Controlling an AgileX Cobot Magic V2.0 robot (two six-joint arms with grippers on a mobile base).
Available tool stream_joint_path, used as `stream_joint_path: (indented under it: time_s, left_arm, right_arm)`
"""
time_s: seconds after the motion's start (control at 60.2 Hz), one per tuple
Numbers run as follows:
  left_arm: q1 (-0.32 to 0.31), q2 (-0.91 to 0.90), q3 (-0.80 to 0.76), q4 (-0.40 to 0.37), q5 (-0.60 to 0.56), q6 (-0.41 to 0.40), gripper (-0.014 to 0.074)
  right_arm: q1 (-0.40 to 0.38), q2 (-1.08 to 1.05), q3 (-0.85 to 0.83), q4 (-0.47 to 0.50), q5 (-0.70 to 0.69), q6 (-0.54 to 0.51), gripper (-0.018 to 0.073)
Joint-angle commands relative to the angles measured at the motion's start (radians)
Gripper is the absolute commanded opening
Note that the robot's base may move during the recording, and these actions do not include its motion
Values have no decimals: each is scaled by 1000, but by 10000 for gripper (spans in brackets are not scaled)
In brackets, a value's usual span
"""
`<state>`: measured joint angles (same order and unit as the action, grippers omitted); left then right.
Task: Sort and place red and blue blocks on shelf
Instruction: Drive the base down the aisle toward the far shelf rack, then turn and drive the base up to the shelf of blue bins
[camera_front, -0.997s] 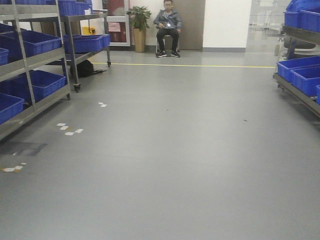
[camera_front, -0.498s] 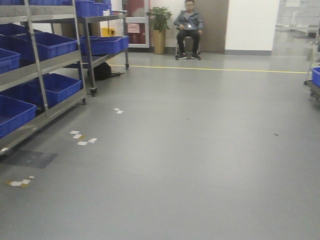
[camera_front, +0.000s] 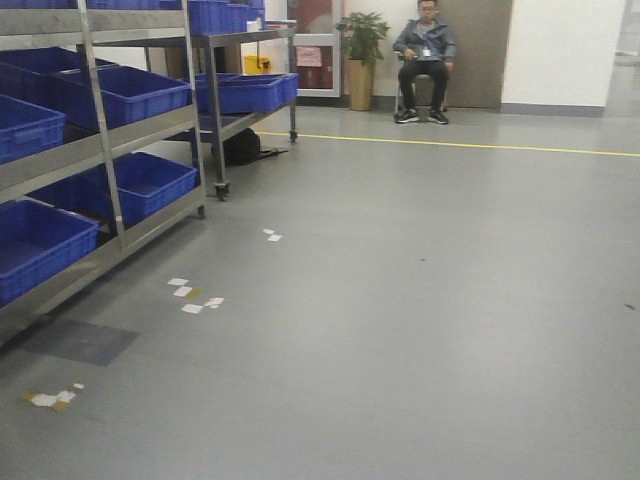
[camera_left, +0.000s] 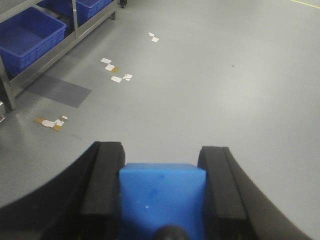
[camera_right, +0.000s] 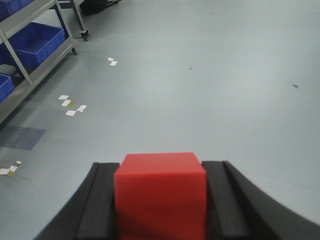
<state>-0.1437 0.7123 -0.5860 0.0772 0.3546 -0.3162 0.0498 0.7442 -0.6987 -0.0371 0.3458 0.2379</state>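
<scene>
**Shelf looms larger on the left, both cubes in hand**

Swinging round since a second ago: the shelf (camera_front: 100, 165) now fills more of the left edge, and the seated man (camera_front: 424, 55) has slid to the right. Blue bins (camera_front: 140, 92) sit on the shelf's tiers, and white tape scraps (camera_front: 192, 297) dot the grey floor (camera_front: 420, 330) near its foot. On to the left gripper (camera_left: 162, 172): its black fingers are clamped on the blue block (camera_left: 162, 200), high above the floor. The right gripper (camera_right: 160, 170) pinches the red block (camera_right: 160, 197) the same way. Neither cube is on the shelf yet.
</scene>
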Motion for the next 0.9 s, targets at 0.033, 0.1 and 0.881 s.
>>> stream_joint_path:
  time_s: [0.033, 0.1, 0.881]
  left_arm:
    - [-1, -4, -34, 3, -84, -9, 127]
    - [-1, -4, -34, 3, -84, -9, 127]
    - [-1, -4, -34, 3, -84, -9, 127]
  right_arm:
    - [-1, -9, -30, -12, -83, -4, 62]
    - [-1, -9, -30, -12, -84, -4, 62]
    - [-1, -9, -30, -12, -84, -4, 62]
